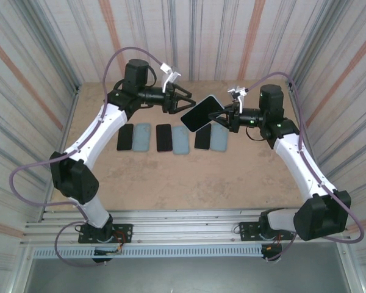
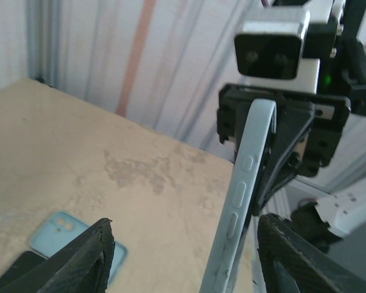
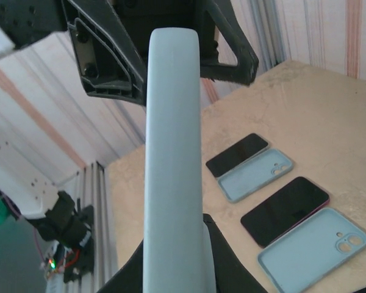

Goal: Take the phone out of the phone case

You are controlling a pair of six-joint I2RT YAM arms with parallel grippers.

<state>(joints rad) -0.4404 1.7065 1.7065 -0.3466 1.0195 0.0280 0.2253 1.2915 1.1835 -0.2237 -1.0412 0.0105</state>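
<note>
Left gripper (image 1: 184,102) spread wide, flanking the phone case (image 2: 244,183) — aloft over the table (image 1: 171,177), phone (image 1: 201,113) inside, clamped at its right end in the right gripper (image 1: 224,116). Best closing on the case's rim only, peeling slowly — no twisting.

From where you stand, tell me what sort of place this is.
Likely a robot test booth: striped walls enclose a tan tabletop, with phones and empty cases laid in neat pairs.
</note>
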